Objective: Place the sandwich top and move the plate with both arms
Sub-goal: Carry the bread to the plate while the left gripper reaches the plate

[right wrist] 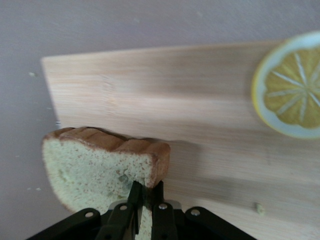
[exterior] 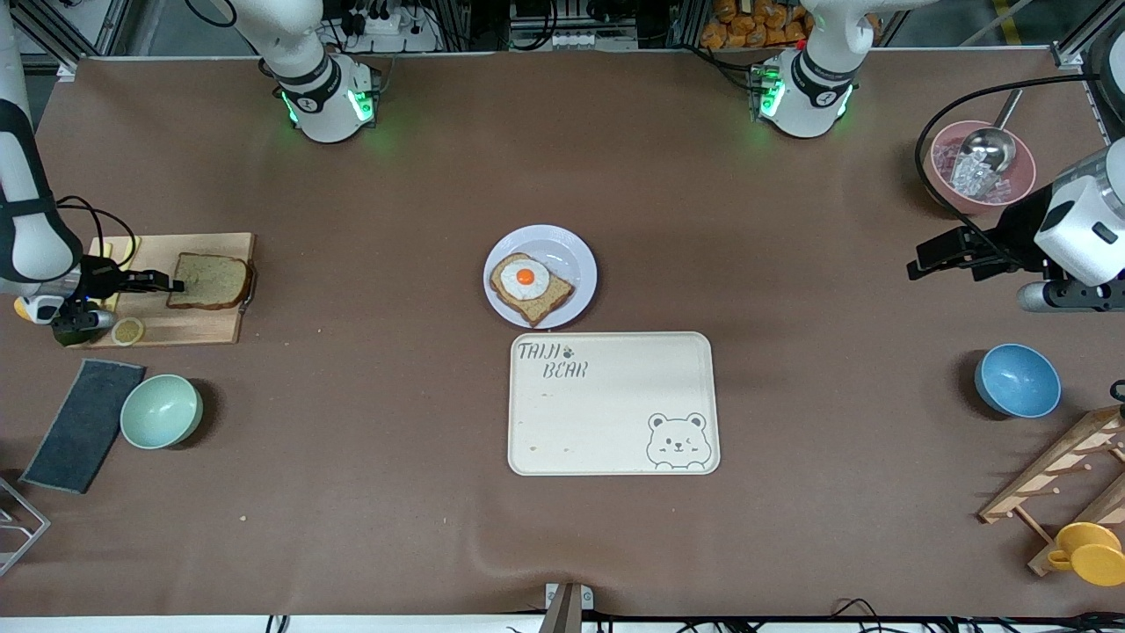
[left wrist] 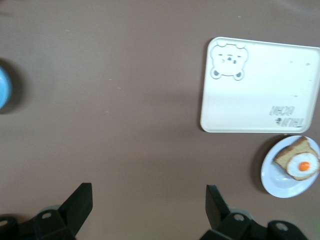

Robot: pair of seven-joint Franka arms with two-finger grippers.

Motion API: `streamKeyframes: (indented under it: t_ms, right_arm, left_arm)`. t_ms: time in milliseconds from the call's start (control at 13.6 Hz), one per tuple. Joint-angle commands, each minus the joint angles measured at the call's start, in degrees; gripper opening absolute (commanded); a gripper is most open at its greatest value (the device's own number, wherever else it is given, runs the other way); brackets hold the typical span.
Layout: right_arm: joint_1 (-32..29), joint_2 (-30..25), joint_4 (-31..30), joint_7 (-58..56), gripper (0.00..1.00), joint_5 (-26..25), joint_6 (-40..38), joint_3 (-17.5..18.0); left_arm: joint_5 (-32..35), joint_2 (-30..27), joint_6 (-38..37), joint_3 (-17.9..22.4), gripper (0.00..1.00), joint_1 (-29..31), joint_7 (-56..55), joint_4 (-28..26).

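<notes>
Gripping the sandwich top (exterior: 209, 281) by its edge over the wooden cutting board (exterior: 154, 330), the right gripper (exterior: 171, 284) is clenching it. Placement and the plate (exterior: 576, 255) move are both remaining; the plate, bearing egg toast (exterior: 530, 286), is lying at 12 o'clock from the "TAIJI BEAR" tray (exterior: 606, 422). The left gripper (left wrist: 149, 202) is waiting, spread wide.

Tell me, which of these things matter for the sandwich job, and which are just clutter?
In use: sandwich top, pinched by the right gripper; plate with egg bread; left gripper, open, waiting.
Lying about: bear tray, cutting board, lemon slice, green bowl, blue bowl.
</notes>
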Motion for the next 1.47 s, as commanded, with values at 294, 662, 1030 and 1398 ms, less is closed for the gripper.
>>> streamKeyframes:
  t_ms: [294,662,1030,1398]
  right_arm:
    - [8.1,-3.9,6.1,0.1,0.0,1.3,-12.6,0.3]
    - [19.2,-4.7,6.2,8.4,0.0,9.1,-17.5,0.7]
    - [31.7,-5.0,6.2,17.8,0.0,16.1,-16.5,0.6]
    - [38.3,-5.0,6.0,20.8,0.0,21.4,-15.6,0.6]
  left_arm:
    - [-7.9,1.7,0.5,-0.1,1.0,0.1,0.2,-0.4]
    - [-10.6,3.9,2.0,-1.1,1.0,-0.8,0.5,-2.7]
    - [-17.6,2.5,3.0,-1.8,1.0,-1.4,1.9,-11.0]
    - [-28.5,1.0,9.5,-1.8,1.0,-0.9,12.4,-23.5]
